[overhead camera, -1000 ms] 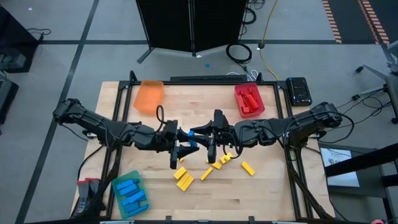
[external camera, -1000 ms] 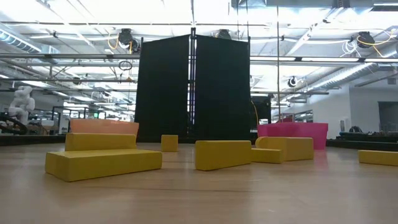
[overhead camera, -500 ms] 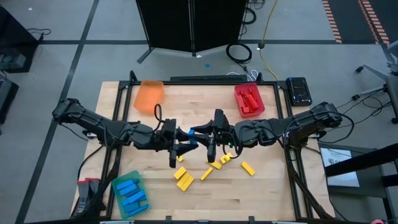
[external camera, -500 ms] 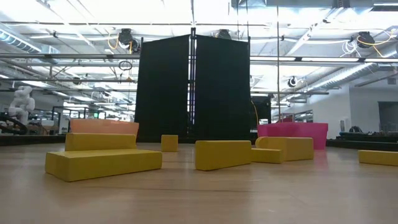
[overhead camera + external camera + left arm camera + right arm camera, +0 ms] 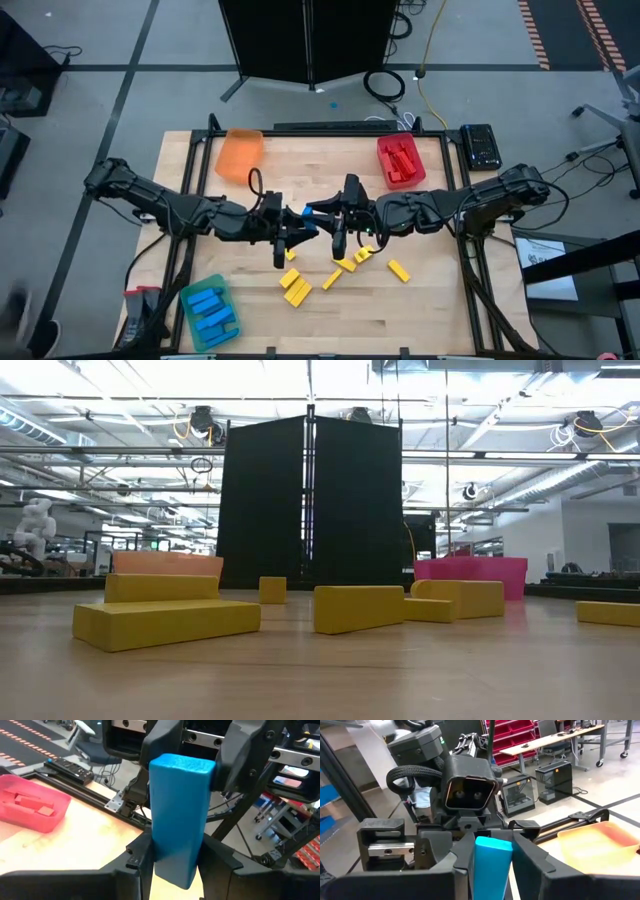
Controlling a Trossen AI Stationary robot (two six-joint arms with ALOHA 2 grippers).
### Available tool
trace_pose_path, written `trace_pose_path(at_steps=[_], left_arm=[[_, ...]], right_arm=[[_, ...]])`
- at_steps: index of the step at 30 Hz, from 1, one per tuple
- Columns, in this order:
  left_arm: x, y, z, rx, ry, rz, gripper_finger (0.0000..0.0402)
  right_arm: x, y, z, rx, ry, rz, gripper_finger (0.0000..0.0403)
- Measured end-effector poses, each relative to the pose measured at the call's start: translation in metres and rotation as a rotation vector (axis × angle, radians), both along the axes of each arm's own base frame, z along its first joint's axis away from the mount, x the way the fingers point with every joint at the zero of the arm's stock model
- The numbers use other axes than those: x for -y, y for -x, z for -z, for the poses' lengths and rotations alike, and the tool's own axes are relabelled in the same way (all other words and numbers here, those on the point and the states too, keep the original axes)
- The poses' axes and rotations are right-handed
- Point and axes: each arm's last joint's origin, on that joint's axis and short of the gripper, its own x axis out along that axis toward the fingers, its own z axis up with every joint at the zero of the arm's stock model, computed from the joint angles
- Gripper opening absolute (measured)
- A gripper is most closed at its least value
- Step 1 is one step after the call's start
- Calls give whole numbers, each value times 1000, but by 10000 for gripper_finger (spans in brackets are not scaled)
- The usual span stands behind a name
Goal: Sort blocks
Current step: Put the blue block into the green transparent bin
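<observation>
- Handover at mid-counter: my two hands meet nose to nose above the wooden counter, with one blue block between them.
- My right hand is clamped on the blue block; the right wrist view shows both my fingers pressed against its sides, with the block standing up between them.
- My left hand has its fingers on either side of the same blue block. They stand narrow and close against it, but I cannot tell whether they grip it.
- From my left wrist I see the right hand's fingers on the block's far end, so the block is off the counter.
- Yellow blocks lie loose on the counter just below my hands in the high view, a cluster of several, with one more a little apart toward the right side.
- The low view shows those yellow blocks lying flat on the wood.
- The red tray sits at the far right part of the counter and holds red blocks.
- The orange tray sits at the far left part.
- The green tray sits at the near left corner and holds blue blocks.
</observation>
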Motion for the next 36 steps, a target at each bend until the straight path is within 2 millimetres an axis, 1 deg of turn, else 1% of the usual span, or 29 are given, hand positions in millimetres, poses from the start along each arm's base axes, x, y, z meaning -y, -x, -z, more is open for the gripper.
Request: trace_pose_path(at_steps=[7,9,14,17,20,23,26,28,30,33,36], left_arm=[[0,0,0,0,3,-13,125],[-1,0,0,0,3,-17,125],[-1,0,1,-8,4,-25,125],[-1,0,1,-6,3,-25,125],[-1,0,1,-10,1,-25,125],[-1,1,6,-62,-16,-11,125],[1,6,13,-151,7,39,125],[5,15,18,-248,14,103,125],[10,27,27,-386,33,181,125],[20,48,41,-621,94,262,125],[39,73,54,-842,143,314,125]], right_arm=[[0,0,0,1,-3,-1,85],[0,0,0,1,-2,1,117],[2,0,-1,11,-3,27,225],[2,0,-3,33,-7,26,276],[3,2,-8,62,0,25,306],[7,10,-17,82,3,23,316],[12,26,-33,117,9,25,315],[16,39,-43,130,13,26,311],[19,52,-51,129,13,24,308],[20,71,-57,94,22,8,307],[18,84,-59,59,29,-12,307]])
